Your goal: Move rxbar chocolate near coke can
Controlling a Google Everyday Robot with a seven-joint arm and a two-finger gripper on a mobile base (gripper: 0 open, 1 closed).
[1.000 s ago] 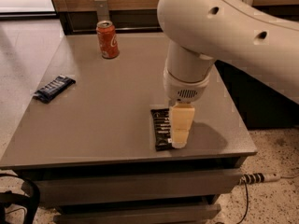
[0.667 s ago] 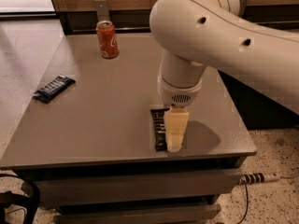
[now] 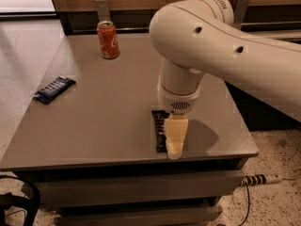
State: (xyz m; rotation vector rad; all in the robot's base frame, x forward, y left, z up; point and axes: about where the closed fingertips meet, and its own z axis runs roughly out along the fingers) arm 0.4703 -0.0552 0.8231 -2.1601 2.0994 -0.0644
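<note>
Camera view: near the front edge of the grey table [image 3: 108, 126], the gripper [image 3: 174, 150] points down onto the rxbar chocolate [image 3: 160, 130], which lies flat with its right portion hidden beneath the gripper. Whether the gripper has hold of the bar cannot be determined. The white arm [image 3: 225, 46] rises above and extends to the right. Farther back at the left edge lies a dark blue wrapper [image 3: 54, 89]. The coke can [image 3: 108, 40] stands upright at the far edge, well apart from the bar.
</note>
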